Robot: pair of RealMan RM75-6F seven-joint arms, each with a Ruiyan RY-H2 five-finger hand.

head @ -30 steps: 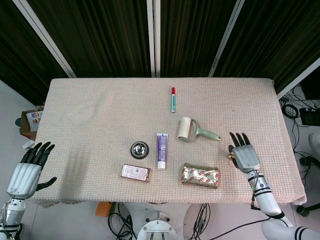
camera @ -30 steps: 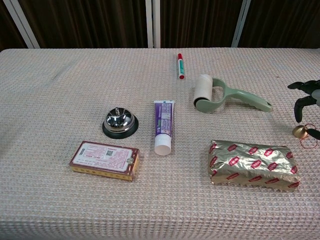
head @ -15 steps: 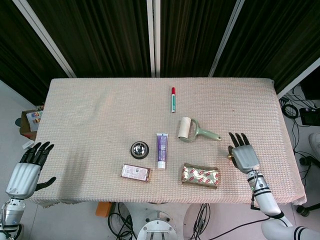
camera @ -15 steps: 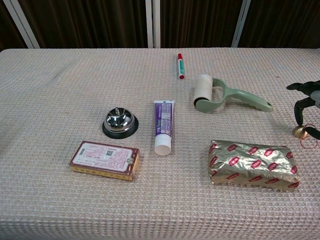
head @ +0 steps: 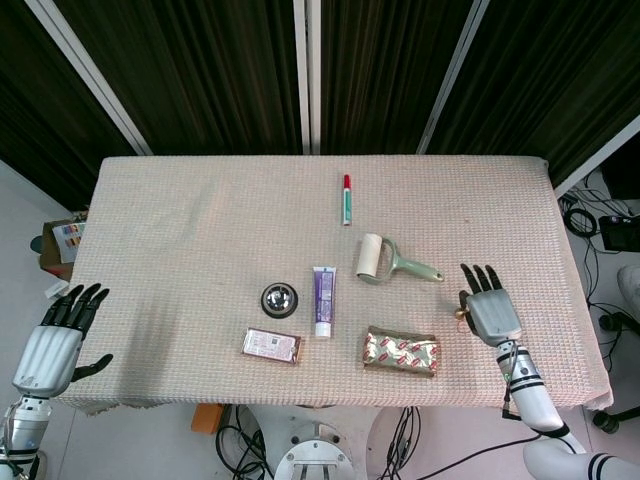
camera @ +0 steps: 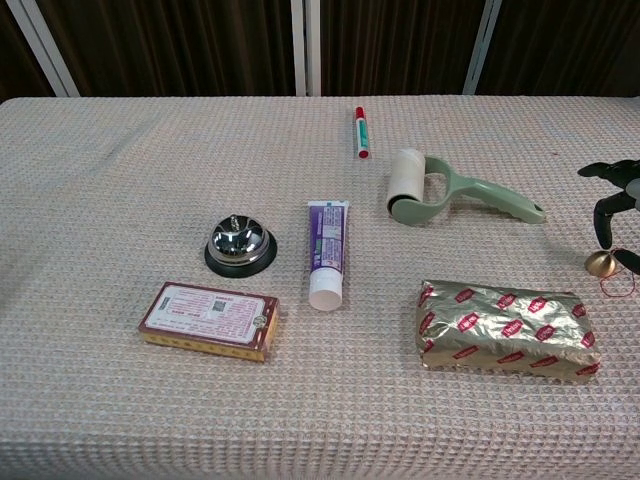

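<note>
the counter (head: 200, 210) carries everything; the right hand (head: 490, 312) hovers over its right part, index finger bent towards the thumb and holding nothing, a foil packet (camera: 508, 325) just to its left, and a small brass bell (camera: 600, 264) sitting right under its fingertips; the left hand (head: 55, 340) hangs spread and empty off the counter's left edge

The left hand (head: 55, 345) hangs off the table's left edge near the front corner, back of the hand upward, fingers straight and slightly spread, thumb jutting out to the side, holding nothing. Its forearm drops out of the head view below. The right hand (head: 490, 310) lies over the table near the right front part, palm down, index finger bent down towards the thumb, the other fingers extended. Its wrist and forearm run back toward the front right corner.
</note>
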